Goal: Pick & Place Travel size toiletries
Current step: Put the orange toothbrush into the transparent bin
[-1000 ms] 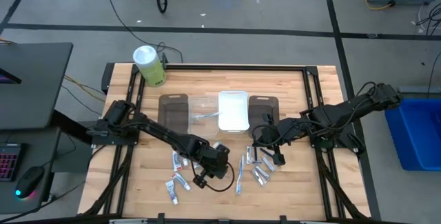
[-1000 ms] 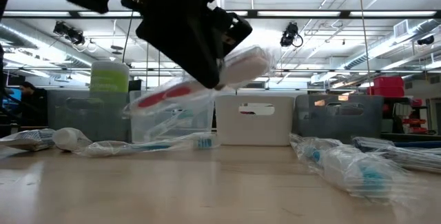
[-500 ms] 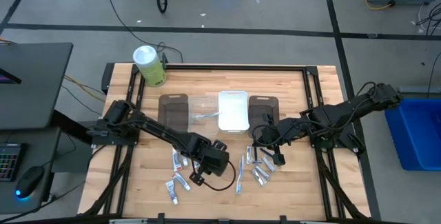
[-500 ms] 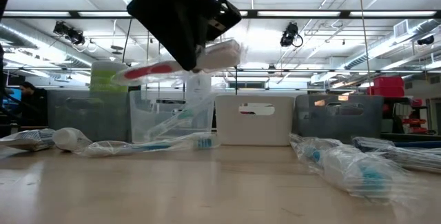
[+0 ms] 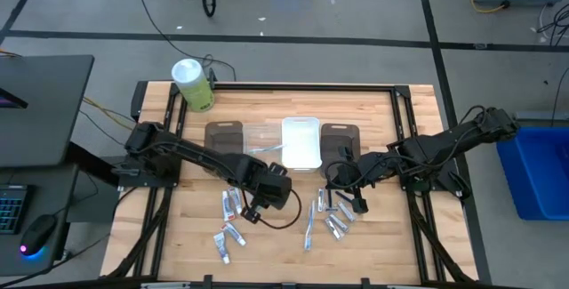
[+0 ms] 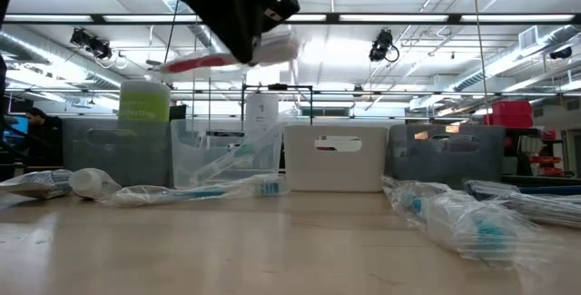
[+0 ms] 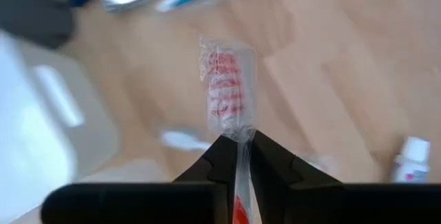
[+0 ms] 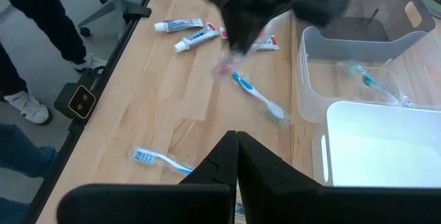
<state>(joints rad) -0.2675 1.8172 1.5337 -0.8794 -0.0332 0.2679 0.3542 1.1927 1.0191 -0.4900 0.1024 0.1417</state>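
My left gripper (image 5: 259, 203) hangs above the table's middle, just in front of the clear tray (image 5: 261, 142), shut on a red-bristled toothbrush (image 7: 230, 103) in a clear wrapper. The low view shows that toothbrush (image 6: 216, 59) held high and roughly level. Loose toiletries lie below: toothpaste tubes (image 5: 229, 207), a blue toothbrush (image 5: 309, 225) and small tubes (image 5: 336, 223). One blue toothbrush (image 8: 366, 80) lies inside the clear tray. My right gripper (image 5: 343, 197) waits shut, holding nothing, over the items at the middle right.
Dark trays (image 5: 224, 143) (image 5: 340, 138), the clear tray and a white tray (image 5: 300, 142) stand in a row at the back. A green-white canister (image 5: 193, 84) sits at the back left corner. A person's legs (image 8: 27, 58) show beside the table.
My left gripper has risen and moved back toward the trays, carrying the red toothbrush. The right arm has stayed still.
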